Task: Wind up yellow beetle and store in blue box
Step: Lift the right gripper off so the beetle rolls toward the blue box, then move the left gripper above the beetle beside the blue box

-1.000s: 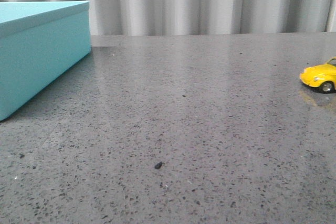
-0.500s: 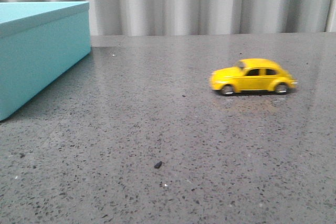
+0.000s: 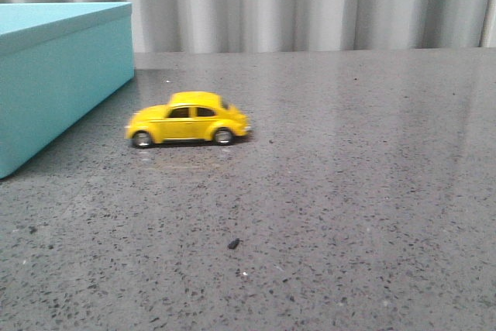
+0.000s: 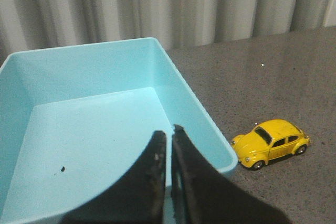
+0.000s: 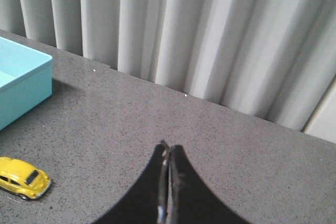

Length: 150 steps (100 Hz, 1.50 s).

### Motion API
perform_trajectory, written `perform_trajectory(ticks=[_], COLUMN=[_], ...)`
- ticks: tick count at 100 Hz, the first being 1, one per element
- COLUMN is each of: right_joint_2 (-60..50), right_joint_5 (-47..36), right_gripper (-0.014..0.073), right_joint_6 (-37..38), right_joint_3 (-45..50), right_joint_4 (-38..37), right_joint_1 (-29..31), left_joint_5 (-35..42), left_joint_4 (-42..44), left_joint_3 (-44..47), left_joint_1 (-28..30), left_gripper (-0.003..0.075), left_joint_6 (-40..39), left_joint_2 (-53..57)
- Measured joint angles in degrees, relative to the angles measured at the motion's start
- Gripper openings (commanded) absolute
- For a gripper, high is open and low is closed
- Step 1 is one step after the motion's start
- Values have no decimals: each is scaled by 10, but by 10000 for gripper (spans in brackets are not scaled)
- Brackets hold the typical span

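So the yellow beetle [image 3: 188, 118] is sitting free on the grey speckled desk [image 3: 325, 215], all four wheels down, nose pointing left toward the blue box [image 3: 54, 75]. It's just beside the box's near right corner, not touching as far as I can tell. It looks a bit blurred in the front view, so my guess is it's rolling and the winding part is done, which leaves the storing step. There's a little dark crumb [image 3: 233, 244] on the desk nearer the camera, well apart from the car. Next move, I'd say, calls for one arm to spread its fingers, drop over the car's roof, pinch it across the sides and lift it over the box wall. The left end effector [image 4: 169, 135] seems the obvious pick, since it hangs over the open box interior with the car off to its right. Its fingers are pressed nearly together and holding nothing. The right end effector [image 5: 166, 150] is likewise pressed together and empty, up above the desk further right, with the curtain [image 5: 210, 35] at the far end.
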State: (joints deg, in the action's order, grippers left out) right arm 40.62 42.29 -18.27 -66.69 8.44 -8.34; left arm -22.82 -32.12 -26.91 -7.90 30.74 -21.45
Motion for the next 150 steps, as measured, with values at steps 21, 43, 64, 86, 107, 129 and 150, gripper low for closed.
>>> perform_trajectory(ticks=[21,43,64,86,107,129,150], right_joint_2=[0,0,0,0,0,0,-2], right_joint_5=[-18,-19,-19,-19,-19,-18,-17], right_gripper=[-52,-52,-52,-52,-52,-52,-52], right_joint_6=[-1,-1,-3,-3,-3,-5,-5], right_joint_3=[0,0,0,0,0,9,40], right_joint_4=[-1,-4,-8,-10,-14,-15,-15], right_joint_1=[-11,-35,-63,-76,-76,-76,-76], left_joint_5=[-5,-48,-127,-190,-197,-225,-291], left_joint_4=[16,153,309,397,404,394,383], left_joint_3=[-55,-137,-242,-345,-419,-483,-534], left_joint_1=[-45,-131,-235,-312,-308,-254,-224], left_gripper=[-4,241,294,294,294,294,312], left_joint_6=[48,54,54,55,55,54,53], left_joint_2=[-77,-181,-292,-428,-542,-634,-680])
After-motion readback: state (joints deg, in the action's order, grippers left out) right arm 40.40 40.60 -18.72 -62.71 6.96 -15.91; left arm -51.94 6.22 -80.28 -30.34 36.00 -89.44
